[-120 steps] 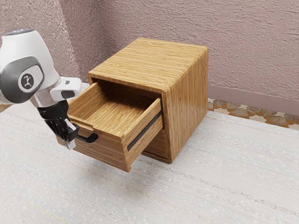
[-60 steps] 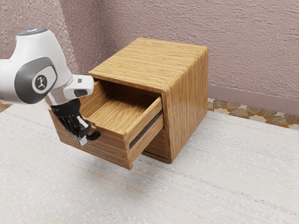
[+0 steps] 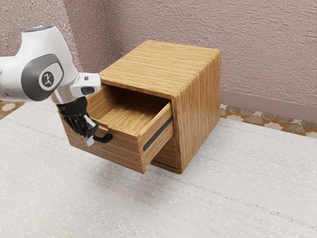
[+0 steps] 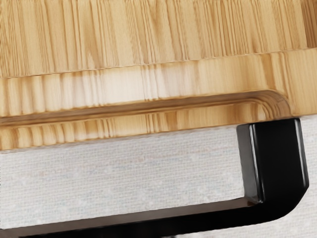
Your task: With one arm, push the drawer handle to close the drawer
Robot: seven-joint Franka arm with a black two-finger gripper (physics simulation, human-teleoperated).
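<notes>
Closing a wooden drawer [image 3: 116, 150], judged to be at the pushing step: reaching in from the exterior view's left with the white arm [image 3: 41, 75] and placing the gripper [image 3: 90, 138] at the outer side of the black handle [image 3: 105, 139], touching or just beside, impossible to say which. Standing there, presumably, for bearing inward on the handle and so driving the drawer along its side rail [image 3: 157, 135] into the cabinet [image 3: 199, 109]. Angling the gripper downward, probably for clearing the top edge and meeting the handle from outside. Leaving the gripper's opening undecidable: impossible to tell wide from narrow, or to confirm any hold on the handle. Locating the handle on the drawer's front, near the top edge, well apart from the cabinet. Extending its long axis crosswise along that front, roughly parallel to the top edge and at right angles to the drawer's travel; jutting outward, away from the cabinet, by way of a bent end post [image 4: 275, 166] in the wrist view. Leaving much of the drawer outside the cabinet, hence calling for straight pushing inward, while risking a slip off the handle or skewing from off-centre contact
</notes>
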